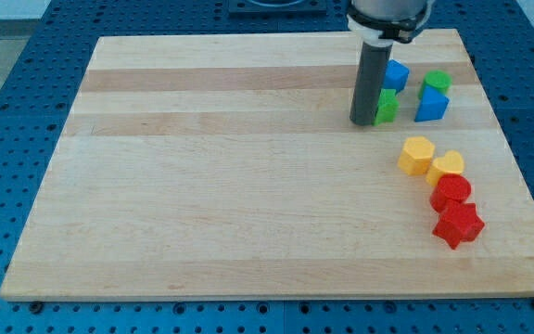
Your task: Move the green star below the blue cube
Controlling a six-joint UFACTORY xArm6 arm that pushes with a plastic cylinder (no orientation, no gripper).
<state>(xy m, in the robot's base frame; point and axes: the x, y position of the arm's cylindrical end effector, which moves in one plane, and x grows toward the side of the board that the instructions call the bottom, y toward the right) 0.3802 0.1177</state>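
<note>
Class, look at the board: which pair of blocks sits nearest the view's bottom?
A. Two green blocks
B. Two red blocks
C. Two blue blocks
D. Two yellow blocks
B: the red star-shaped block and the other red block just above it lie lowest on the wooden board, below the yellow, blue and green ones.

A pale, matt wooden board with visible grain stripes is seen. The red star and yellow hexagonal block look like smooth, slightly glossy plastic. The dark rod appears matt; perforated blue metal table is seen around.
</note>
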